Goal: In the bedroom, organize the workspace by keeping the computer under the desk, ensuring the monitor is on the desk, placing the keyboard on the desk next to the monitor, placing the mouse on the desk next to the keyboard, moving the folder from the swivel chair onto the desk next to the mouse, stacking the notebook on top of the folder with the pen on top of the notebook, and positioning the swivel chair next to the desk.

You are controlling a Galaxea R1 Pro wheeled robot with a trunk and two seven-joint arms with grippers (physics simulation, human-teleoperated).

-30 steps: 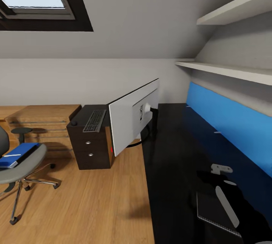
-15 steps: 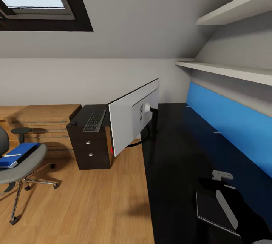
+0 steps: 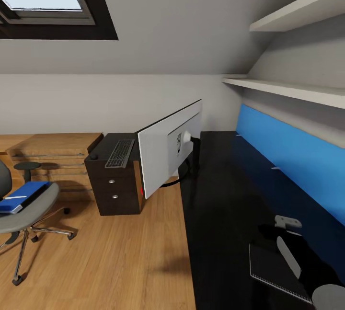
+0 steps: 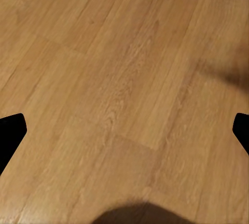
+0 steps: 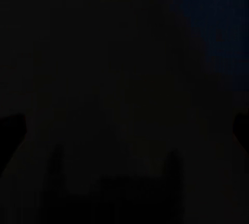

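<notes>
Monitor (image 3: 167, 152) stands at counter (image 3: 215, 195) edge. Keyboard (image 3: 120, 153) left of monitor, on drawer cabinet (image 3: 115, 190). Keyboard likely light, stiff: take at long edges. Left tool (image 4: 124, 133) spread wide; right tool spread wide too.

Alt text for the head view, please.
A monitor stands at the end of a long black desk with its pale back showing; a keyboard lies on a drawer unit beside it, a blue folder on a swivel chair.
</notes>
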